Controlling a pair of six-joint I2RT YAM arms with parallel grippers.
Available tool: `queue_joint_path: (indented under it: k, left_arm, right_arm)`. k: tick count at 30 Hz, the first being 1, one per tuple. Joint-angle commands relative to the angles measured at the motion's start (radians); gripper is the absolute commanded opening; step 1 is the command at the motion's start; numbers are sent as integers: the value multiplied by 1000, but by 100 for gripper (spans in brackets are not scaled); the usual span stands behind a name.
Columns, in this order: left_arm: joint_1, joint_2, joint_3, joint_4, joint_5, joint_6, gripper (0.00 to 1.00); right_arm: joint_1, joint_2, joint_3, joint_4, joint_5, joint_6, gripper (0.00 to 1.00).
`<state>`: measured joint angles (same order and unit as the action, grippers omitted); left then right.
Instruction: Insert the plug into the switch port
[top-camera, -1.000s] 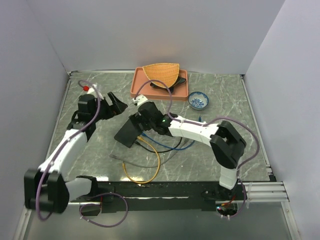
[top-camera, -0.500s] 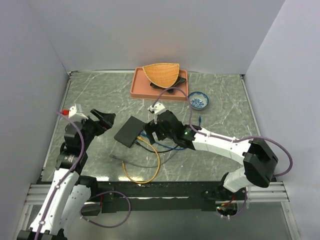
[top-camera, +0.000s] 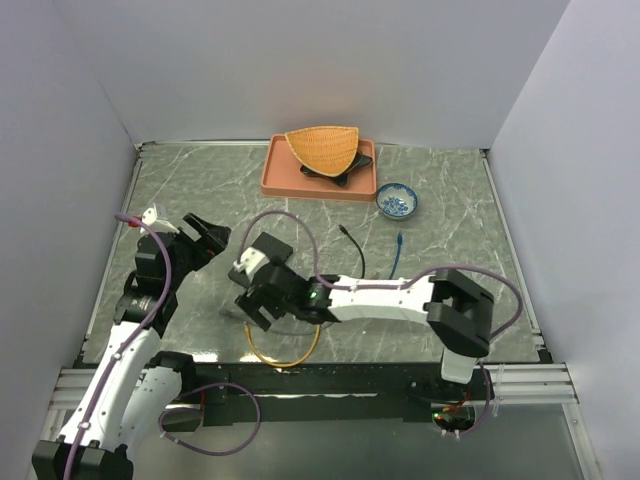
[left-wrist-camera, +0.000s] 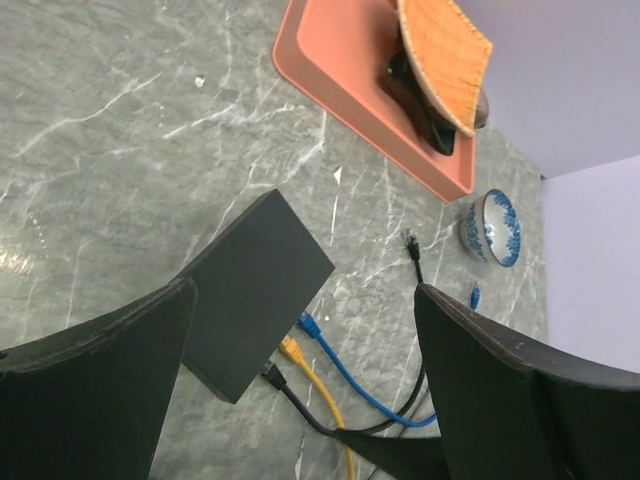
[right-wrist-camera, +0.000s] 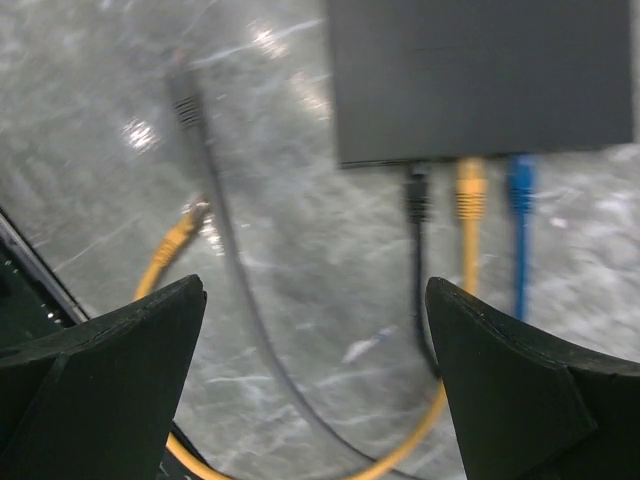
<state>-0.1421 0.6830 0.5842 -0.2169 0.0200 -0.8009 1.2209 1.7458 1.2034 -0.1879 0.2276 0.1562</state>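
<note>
Since the earlier frame we are swinging our right gripper (right-wrist-camera: 315, 290) leftward and closer to the bases, so it is now hanging over the near side of the switch (left-wrist-camera: 255, 290), jaws spread wide and gripping nothing. The switch is lying flat on the grey marbled tabletop (top-camera: 450, 215), left of centre: a matte black, sharp-edged slab. Along its near side a black plug (right-wrist-camera: 417, 195), a yellow plug (right-wrist-camera: 470, 190) and a blue plug (right-wrist-camera: 520, 185) are sitting in ports. A loose grey plug (right-wrist-camera: 185, 100) is lying apart from the ports, blurred. From overhead our own wrist is hiding most of the box. Our left gripper (top-camera: 208, 235) is hovering to the switch's left, likewise wide open and empty. Farther back a woven wicker basket (left-wrist-camera: 440, 55) is sitting on a black dish (left-wrist-camera: 425, 105) in a smooth orange tray (left-wrist-camera: 330, 70), near a blue-patterned bowl (left-wrist-camera: 492, 228).
</note>
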Motion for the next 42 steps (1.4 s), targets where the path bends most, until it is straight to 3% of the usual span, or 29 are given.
queue_joint_path:
  k: [1,11,28,37,39,42]
  left_arm:
    - [-2,10,75,-70,-50,17,96]
    - [16,3,100,-101,-39,25,96]
    - [38,1,95,-99,-29,31,96]
    - [41,-26,100,-121,-51,31,96]
    - [42,-30,100,-122,-55,31,96]
    - [42,-31,108,-134,-63,32,96]
  right_arm:
    - [46,58,70,17,55,-1,97]
    - [71,119,36,93,10,26,91]
    - [72,268,87,102,-37,63,65]
    - [68,317,122,77,-86,59,8]
    - [68,323,122,81,-93,55,0]
    - [68,310,120,79,-93,51,0]
